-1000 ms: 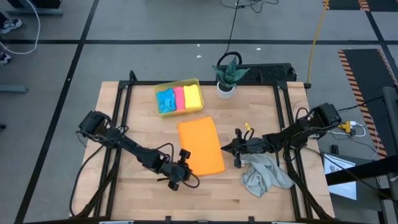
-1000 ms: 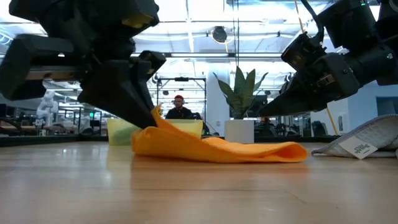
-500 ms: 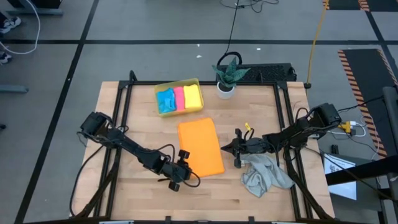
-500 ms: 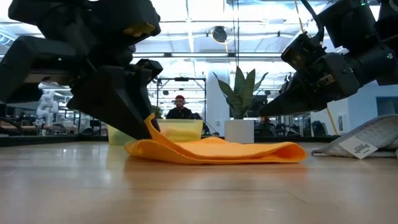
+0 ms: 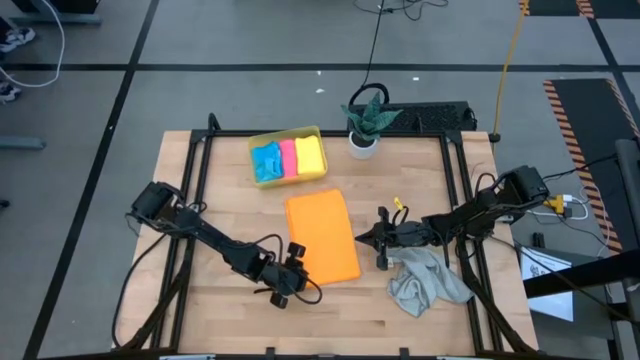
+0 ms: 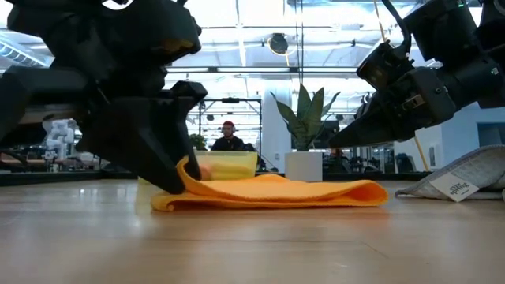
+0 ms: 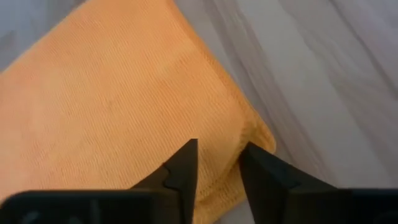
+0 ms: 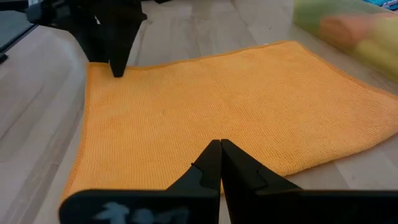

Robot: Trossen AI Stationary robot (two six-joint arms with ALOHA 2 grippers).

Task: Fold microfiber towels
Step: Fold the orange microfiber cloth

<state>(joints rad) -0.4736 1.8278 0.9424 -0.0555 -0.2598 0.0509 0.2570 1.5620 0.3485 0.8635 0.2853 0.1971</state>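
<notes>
Now left tool (image 7: 217,163) (parted) over orange towel's (image 5: 322,235) corner; right tool (image 5: 372,239) clenched beside.

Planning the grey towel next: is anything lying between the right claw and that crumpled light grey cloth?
Nothing visible. The right claw, shut, hovers at the folded orange microfiber towel's edge, and the crumpled light grey microfiber towel lies just beside that arm on bare wooden table.

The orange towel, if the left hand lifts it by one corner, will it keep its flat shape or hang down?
The orange towel would probably hang limp: its folded edge bulges softly in the low view, and the grey towel nearby lies crumpled. It looks thin, so likely light. Its fuzzy weave should give the left hand decent grip.
</notes>
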